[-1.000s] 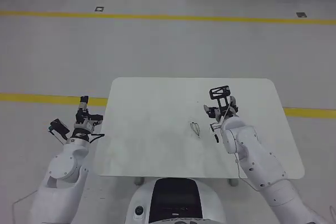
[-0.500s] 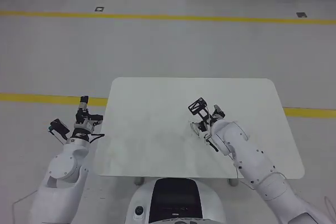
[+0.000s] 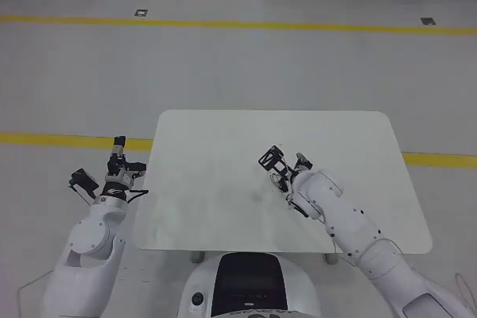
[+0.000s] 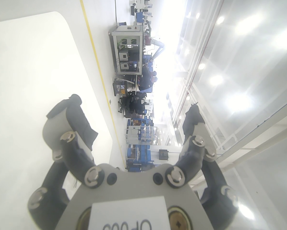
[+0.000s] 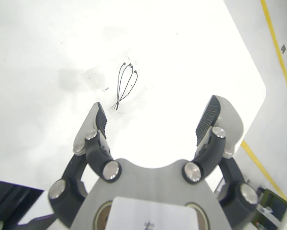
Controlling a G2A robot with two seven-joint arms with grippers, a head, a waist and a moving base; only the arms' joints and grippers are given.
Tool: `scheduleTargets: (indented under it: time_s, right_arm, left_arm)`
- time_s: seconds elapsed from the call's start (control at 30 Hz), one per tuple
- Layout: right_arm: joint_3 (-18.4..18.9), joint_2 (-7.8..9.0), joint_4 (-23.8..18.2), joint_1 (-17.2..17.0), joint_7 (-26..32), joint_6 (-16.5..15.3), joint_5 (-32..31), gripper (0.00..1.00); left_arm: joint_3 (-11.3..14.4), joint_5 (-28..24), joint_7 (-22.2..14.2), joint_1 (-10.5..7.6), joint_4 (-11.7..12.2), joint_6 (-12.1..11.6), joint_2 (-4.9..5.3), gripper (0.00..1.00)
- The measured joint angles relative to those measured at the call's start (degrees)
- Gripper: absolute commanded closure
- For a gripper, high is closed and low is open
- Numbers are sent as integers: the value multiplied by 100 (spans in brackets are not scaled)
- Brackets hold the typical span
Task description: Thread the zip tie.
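While its two ribbed fingers stand wide apart with nothing between them, the right gripper (image 5: pixel 155 104) hangs over the white table (image 5: pixel 182 25), near the middle and a shade toward 12 o'clock as we look down from above. We find the zip ties (image 5: pixel 125 84), a small bunch of thin black strands, lying flat on the tabletop just beyond the fingertips. They are nearer one finger than the other and apart from both. Their tails cross at the end closest to the gripper, and their small square heads fan out at the far end. We cannot make out the exact number of ties. Off the table's edge at 9 o'clock, over the grey floor, the left gripper (image 4: pixel 134 104) is held with its fingers likewise spread and empty. A yellow line (image 3: pixel 32 138) on the floor runs out from the table at 9 and 3 o'clock.
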Motion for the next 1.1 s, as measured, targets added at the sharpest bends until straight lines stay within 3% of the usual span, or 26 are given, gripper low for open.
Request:
scheduleTargets:
  time_s: [0.33,1.1]
  right_arm:
    - [-324,-302,620,760,789,-307,1678,0]
    - [-322,-300,615,753,777,-303,1600,0]
  left_arm:
    - [0,0,0,0,0,0,0,0]
    - [0,0,0,0,0,0,0,0]
